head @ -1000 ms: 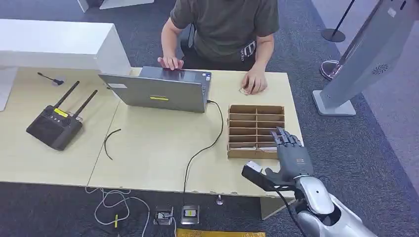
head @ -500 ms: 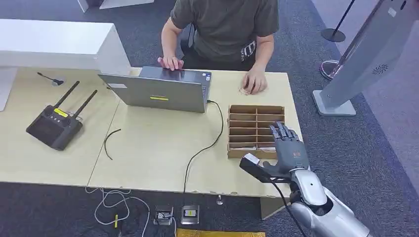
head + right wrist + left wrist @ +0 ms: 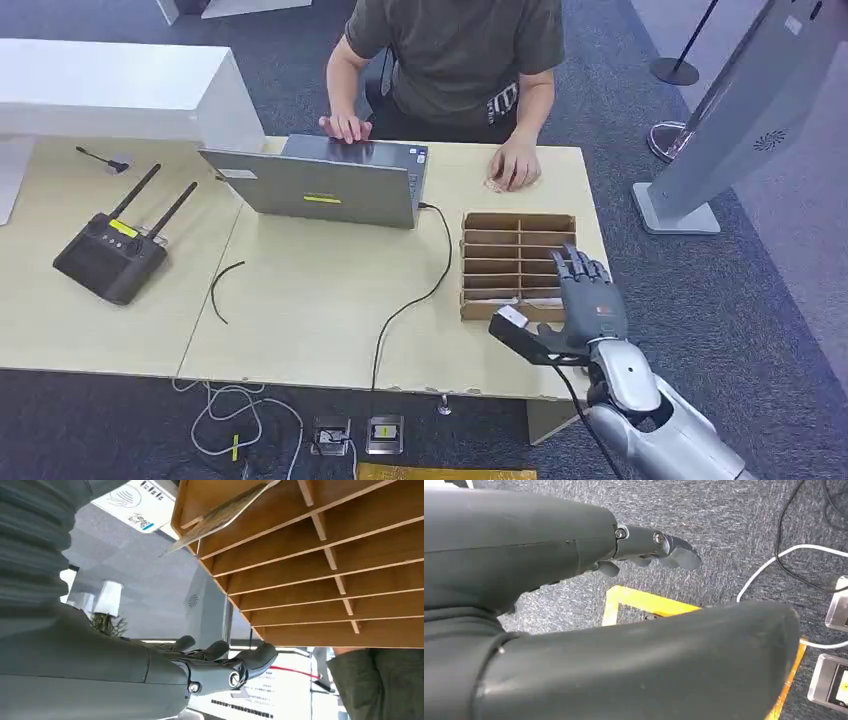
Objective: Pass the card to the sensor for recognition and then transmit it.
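One card sits tilted in the tray, and the right hand hovers at that tray's near corner, fingers spread, holding nothing. Left hand fingers straight, empty.

High head view; close wrist views

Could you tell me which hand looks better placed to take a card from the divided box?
The right hand: it hovers open at the cardboard box, while the left hand hangs over the floor.

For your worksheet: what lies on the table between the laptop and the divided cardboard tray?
In the head view, a black cable from the laptop trails across the bare tabletop beside the cardboard tray.
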Action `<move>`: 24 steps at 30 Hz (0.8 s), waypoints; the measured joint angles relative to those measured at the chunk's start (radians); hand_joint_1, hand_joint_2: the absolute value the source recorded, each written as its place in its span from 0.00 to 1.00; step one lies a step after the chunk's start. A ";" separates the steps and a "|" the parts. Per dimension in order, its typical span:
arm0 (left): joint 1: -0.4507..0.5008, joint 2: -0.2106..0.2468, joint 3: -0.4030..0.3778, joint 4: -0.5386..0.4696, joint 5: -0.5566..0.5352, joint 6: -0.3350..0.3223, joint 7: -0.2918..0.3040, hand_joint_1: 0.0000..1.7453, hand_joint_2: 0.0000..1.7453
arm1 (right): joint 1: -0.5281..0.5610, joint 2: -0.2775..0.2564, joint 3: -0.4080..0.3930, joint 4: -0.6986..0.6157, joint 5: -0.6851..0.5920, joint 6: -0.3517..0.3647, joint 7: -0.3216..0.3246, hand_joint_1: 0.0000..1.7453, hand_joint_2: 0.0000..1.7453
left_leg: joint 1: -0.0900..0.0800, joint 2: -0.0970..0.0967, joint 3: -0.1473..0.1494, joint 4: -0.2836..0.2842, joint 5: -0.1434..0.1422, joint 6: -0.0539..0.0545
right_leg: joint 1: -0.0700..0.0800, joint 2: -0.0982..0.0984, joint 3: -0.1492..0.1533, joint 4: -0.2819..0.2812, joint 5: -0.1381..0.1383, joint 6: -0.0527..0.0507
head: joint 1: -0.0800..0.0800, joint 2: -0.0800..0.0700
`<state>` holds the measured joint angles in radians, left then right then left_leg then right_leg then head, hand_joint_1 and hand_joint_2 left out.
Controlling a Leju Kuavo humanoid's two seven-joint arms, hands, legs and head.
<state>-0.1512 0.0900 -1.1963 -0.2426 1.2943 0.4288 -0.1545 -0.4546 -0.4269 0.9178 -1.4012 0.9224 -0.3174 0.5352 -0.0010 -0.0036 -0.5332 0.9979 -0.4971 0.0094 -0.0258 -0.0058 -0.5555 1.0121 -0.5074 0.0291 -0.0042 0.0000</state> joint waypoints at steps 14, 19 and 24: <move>-0.001 0.000 -0.002 0.000 -0.007 -0.005 0.003 0.00 0.00 | 0.005 0.003 -0.013 -0.001 0.020 0.053 0.007 0.00 1.00 | 0.000 0.000 0.000 0.000 0.000 0.000 | 0.000 0.000 0.000 0.000 0.000 0.000 | 0.000 0.000; -0.001 0.000 -0.002 0.000 -0.009 -0.006 0.003 0.00 0.00 | 0.006 0.005 -0.013 -0.001 0.020 0.062 0.006 0.00 1.00 | 0.000 0.000 0.000 0.000 0.000 0.000 | 0.000 0.000 0.000 0.000 0.000 0.000 | 0.000 0.000; -0.001 0.000 -0.002 0.000 -0.014 -0.006 0.003 0.00 0.00 | 0.006 0.009 -0.013 -0.001 0.027 0.088 -0.003 0.00 1.00 | 0.000 0.000 0.000 0.000 0.000 0.000 | 0.000 0.000 0.000 0.000 0.000 0.000 | 0.000 0.000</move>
<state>-0.1523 0.0900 -1.1978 -0.2426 1.2806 0.4231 -0.1518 -0.4484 -0.4181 0.9052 -1.4023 0.9495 -0.2296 0.5321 -0.0010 -0.0032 -0.5334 0.9979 -0.4971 0.0094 -0.0258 -0.0054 -0.5557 1.0120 -0.5074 0.0291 -0.0038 0.0000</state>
